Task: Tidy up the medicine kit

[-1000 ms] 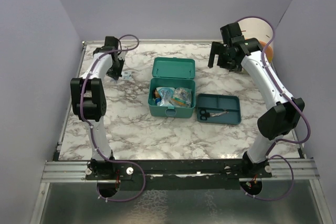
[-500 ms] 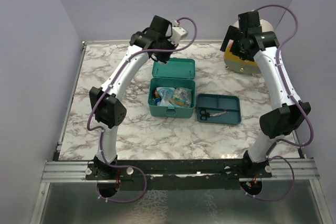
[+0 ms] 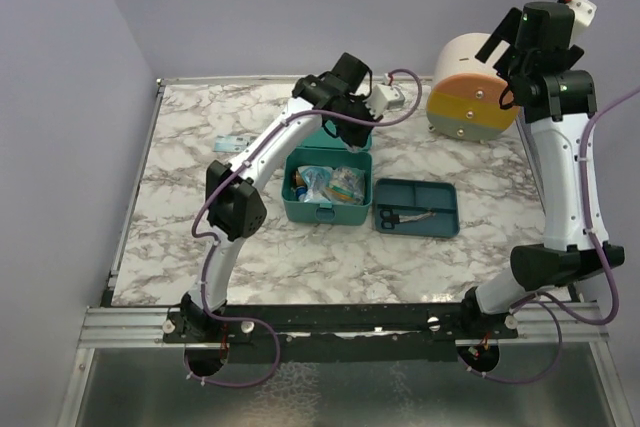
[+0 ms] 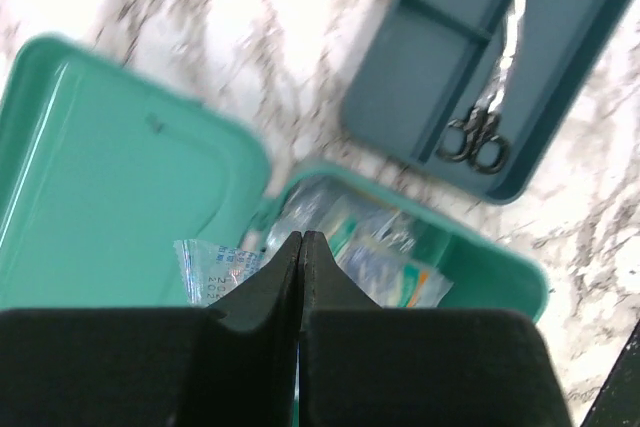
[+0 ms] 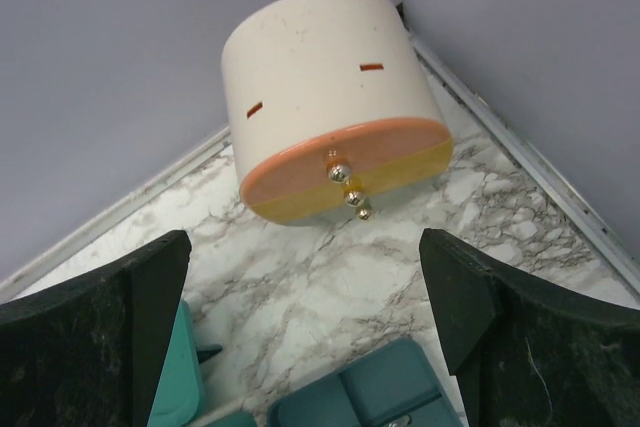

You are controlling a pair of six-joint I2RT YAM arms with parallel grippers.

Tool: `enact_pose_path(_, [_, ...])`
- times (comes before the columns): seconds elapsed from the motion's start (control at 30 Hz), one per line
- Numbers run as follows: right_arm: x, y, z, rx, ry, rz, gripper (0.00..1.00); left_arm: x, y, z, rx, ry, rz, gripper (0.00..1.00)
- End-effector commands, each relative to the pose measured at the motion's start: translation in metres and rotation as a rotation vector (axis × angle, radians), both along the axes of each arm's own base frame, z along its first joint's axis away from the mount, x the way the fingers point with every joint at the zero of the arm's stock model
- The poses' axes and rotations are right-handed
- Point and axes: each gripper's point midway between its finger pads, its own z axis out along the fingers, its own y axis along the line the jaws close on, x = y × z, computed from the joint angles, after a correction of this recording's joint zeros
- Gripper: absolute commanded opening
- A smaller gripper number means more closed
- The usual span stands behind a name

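Sitting mid-table, medicine kit (image 3: 325, 197) has its hinged lid (image 4: 120, 207) thrown back flat toward the far edge, with the latch on the wall facing the near edge. Bare marble table (image 3: 190, 227) runs wide along the left edge and the near edge. Right of the kit the room is narrower.

The box is a teal-green, hard plastic rectangle with rounded corners. It is stuffed with crinkly clear and foil packets (image 4: 375, 257), loosely heaped. The flat teal tray (image 3: 440, 197) is just beside the kit toward the right edge, a thin gap between them. It is a shallow tray split into compartments. Black-handled scissors (image 4: 478, 137) lie in the long one.

The round drawer unit (image 5: 320, 67) is in the far right corner. Its drum is smooth cream, the face orange over yellow, with small metal knobs (image 5: 347, 187) in a row. One small pale packet (image 3: 232, 143) lies flat by itself toward the far left corner.

The left gripper (image 4: 301, 247) hangs over the kit's far side, jaws pressed together, a small clear packet pinched between them. The right gripper (image 5: 305, 277) is raised high above the far right corner, jaws spread wide, facing the drawer unit.
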Motion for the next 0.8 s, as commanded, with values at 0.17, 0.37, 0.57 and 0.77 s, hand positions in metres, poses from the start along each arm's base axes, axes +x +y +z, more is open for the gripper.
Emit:
enact_pose_path(0.17, [-0.024,-0.026,0.050,-0.055,-0.147,-0.110,1.00,-0.048,-0.093,0.010,-0.133,0.000,-0.183,0.00])
enact_pose_path(0.37, [-0.035,-0.028,0.063,-0.072,-0.178,-0.105,1.00,-0.072,-0.135,-0.006,-0.170,0.014,-0.243,0.00])
enact_pose_path(0.57, [-0.047,-0.022,0.051,-0.025,-0.157,-0.082,1.00,-0.088,-0.162,-0.029,-0.193,0.030,-0.303,0.00])
enact_pose_path(0.77, [-0.062,-0.023,0.046,-0.025,-0.144,-0.079,1.00,-0.090,-0.179,-0.051,-0.207,0.033,-0.336,0.00])
